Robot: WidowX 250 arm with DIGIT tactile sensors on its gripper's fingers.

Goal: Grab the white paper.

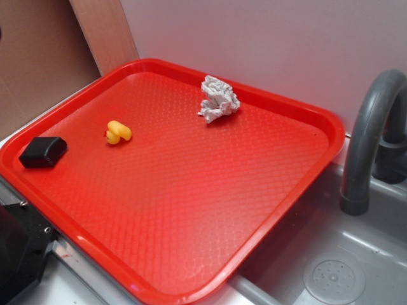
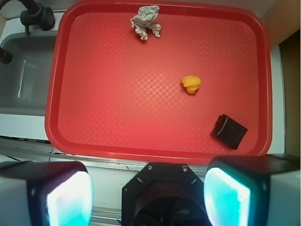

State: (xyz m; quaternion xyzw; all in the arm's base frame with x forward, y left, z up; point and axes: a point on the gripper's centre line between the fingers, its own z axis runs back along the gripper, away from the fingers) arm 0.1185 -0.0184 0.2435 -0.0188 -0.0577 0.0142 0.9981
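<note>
gripper (image 2: 148, 195) spread wide, well short of white paper (image 2: 146, 21) on red tray (image 2: 155, 153)

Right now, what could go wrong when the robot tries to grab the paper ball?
The paper ball sits close to the far rim of the red tray, so the open pincer might bump the rim or nudge the ball against it. The paper is crumpled and light, so it could slip out. The duck lies near the path and could get knocked.

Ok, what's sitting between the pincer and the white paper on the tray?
Nothing. In the wrist view, only bare red tray lies between the open pincer and the white paper; the yellow duck and black block sit off to the side.
</note>
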